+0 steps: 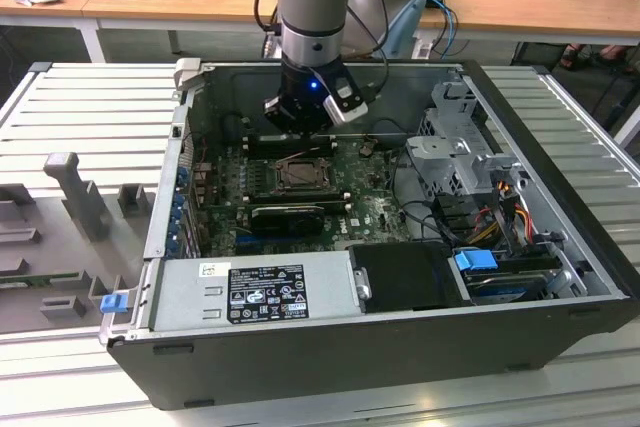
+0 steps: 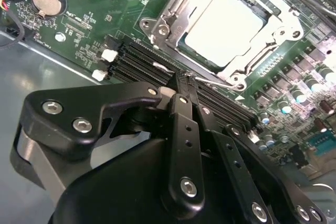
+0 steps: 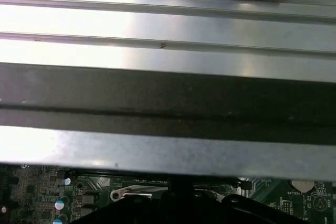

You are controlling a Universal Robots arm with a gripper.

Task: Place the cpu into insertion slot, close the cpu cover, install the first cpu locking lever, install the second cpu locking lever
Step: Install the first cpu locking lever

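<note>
Closest to me, the open computer case (image 1: 330,347) lies on its side. Inside, the green motherboard (image 1: 375,209) carries the insertion slot (image 1: 297,175), with the cpu (image 2: 223,26) seated in it and the cpu cover (image 2: 273,27) seemingly down around it. Just behind, the gripper (image 2: 184,80) hovers, fingers pressed together, holding nothing.

Green motherboard (image 2: 105,19); silver-grey cpu (image 2: 223,27); black gripper (image 2: 181,85); blue latch (image 1: 113,302).
</note>
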